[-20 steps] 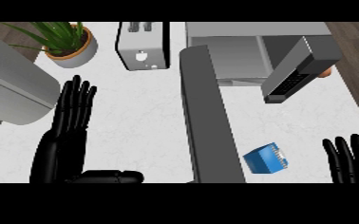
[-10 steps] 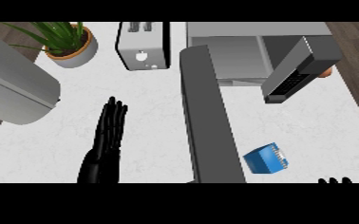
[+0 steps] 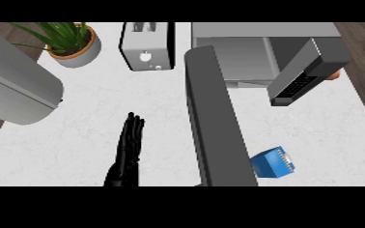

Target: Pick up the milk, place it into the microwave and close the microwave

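The milk (image 3: pixel 273 163) is a small blue carton lying on the white counter at the lower right, just right of the microwave's door. The microwave (image 3: pixel 264 53) stands at the top right with its cavity showing, and its dark door (image 3: pixel 216 121) swings out far toward me. My left hand (image 3: pixel 127 154) shows at the lower left, fingers straight and edge-on, holding nothing, well left of the door and the milk. My right hand is out of view.
A silver toaster (image 3: pixel 147 46) stands at the top middle. A potted plant (image 3: pixel 71 43) sits at the top left. A large grey appliance (image 3: pixel 25 89) fills the left edge. An orange object (image 3: pixel 335 74) peeks out behind the microwave.
My right hand has dropped out of the lower right of the view. My left hand has turned from flat to edge-on and shifted right. The milk and the door have not moved.
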You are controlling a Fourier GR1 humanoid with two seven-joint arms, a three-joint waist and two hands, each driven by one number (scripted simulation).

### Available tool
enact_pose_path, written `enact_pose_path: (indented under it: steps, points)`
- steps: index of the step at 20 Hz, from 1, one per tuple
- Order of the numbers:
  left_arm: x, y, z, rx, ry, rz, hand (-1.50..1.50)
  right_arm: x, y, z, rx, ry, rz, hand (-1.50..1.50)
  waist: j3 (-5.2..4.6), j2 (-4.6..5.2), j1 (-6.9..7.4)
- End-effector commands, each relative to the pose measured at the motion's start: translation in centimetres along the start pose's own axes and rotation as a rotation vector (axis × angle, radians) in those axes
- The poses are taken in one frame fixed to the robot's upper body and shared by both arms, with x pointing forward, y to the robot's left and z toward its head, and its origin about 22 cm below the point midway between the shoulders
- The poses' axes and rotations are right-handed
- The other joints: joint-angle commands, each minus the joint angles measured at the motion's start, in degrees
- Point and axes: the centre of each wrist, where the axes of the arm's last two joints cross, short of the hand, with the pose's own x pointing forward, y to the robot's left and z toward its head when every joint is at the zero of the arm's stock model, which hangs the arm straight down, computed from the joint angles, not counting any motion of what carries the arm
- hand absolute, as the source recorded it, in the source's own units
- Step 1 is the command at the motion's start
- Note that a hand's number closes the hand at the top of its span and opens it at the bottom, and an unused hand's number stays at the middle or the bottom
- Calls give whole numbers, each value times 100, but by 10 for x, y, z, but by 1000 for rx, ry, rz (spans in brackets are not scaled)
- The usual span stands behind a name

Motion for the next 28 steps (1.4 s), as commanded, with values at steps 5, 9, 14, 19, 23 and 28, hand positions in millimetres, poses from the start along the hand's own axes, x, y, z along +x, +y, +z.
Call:
enact_pose_path:
  steps: [5,9,14,19,23,28]
  points:
    - [0,-7,25,-31,22,26,-150,-57,-9,-20,-41,21,6,-150,1,9,61]
    - [-23,-1,14,-32,33,28,-150,-77,-1,-21,-46,44,36,-150,-1,16,38]
    - [-1,23,19,-38,37,50,-150,-106,0,-35,-87,49,82,-150,0,13,60]
    - [-5,28,27,-16,32,55,-150,-112,-18,-39,-94,40,118,-150,-1,11,43]
    - [-1,47,16,-24,56,73,-150,-143,-10,-55,-98,56,141,-150,0,14,51]
    - [3,77,42,-28,28,66,-150,-171,-21,-71,-131,42,166,150,1,13,84]
